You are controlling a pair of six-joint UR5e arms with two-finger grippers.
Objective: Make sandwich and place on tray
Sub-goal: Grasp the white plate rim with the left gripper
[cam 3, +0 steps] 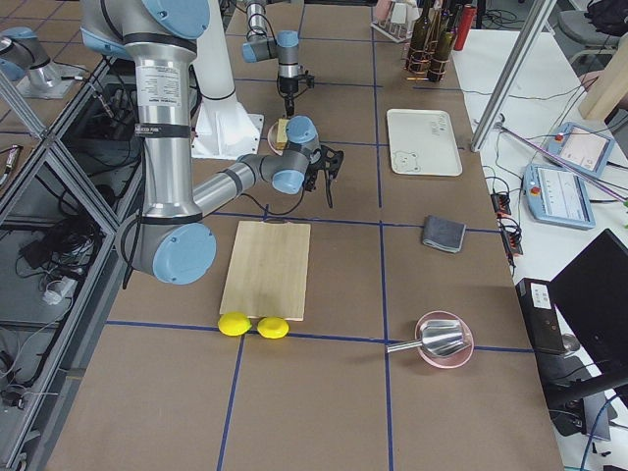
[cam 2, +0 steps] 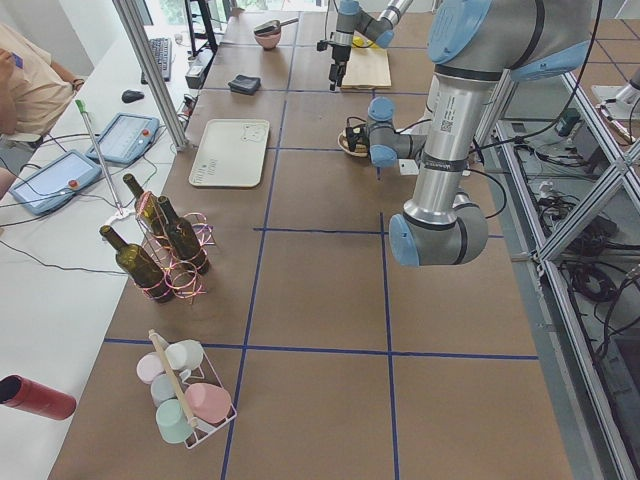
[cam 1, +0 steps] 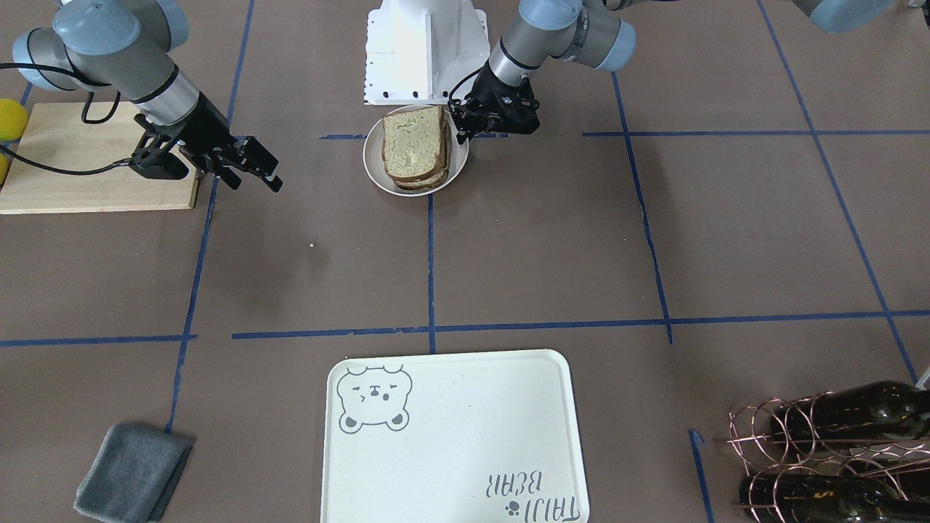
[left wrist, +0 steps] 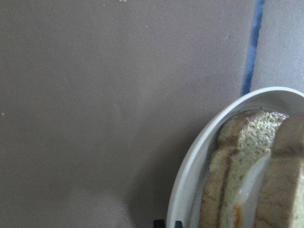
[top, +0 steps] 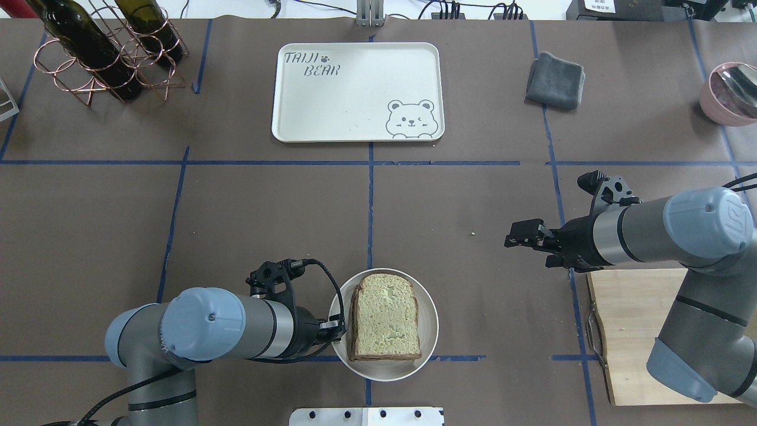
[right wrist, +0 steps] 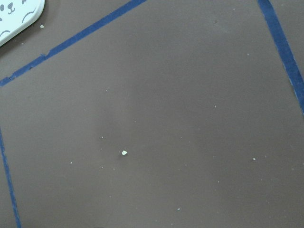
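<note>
The sandwich, two bread slices with white egg between them, lies on a small round white plate near the robot's base. My left gripper is at the plate's left rim, its two tips close together at the rim, apparently shut on it. My right gripper is open and empty, hovering over bare table well to the right of the plate. The cream tray with the bear drawing lies empty at the far side of the table.
A wooden cutting board lies under my right arm, with two lemons at its end. A grey cloth, a pink bowl and a wire rack of wine bottles stand along the far side.
</note>
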